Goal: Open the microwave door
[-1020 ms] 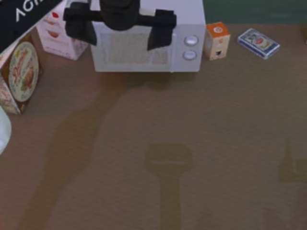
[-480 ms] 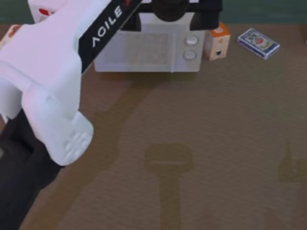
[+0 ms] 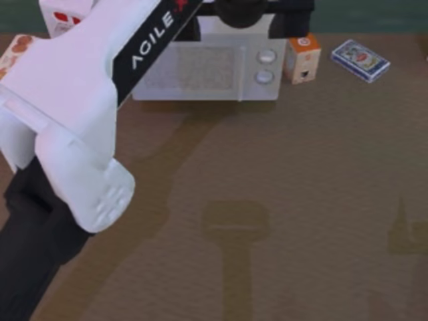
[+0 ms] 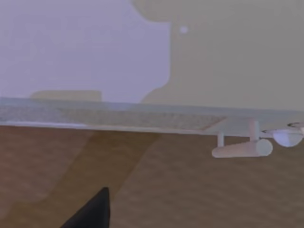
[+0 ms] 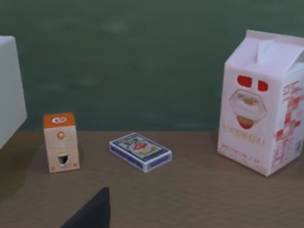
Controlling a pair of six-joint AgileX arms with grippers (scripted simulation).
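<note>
Above the microwave [image 3: 207, 63] | left tool [image 3: 257, 17] | microwave door [image 3: 194, 70] below

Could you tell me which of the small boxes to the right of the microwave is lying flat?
The blue card box, farthest right, lies flat on the table; the orange box beside the microwave stands upright.

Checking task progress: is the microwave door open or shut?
Shut: the microwave door lies flush with the microwave front beside the knobs.
</note>
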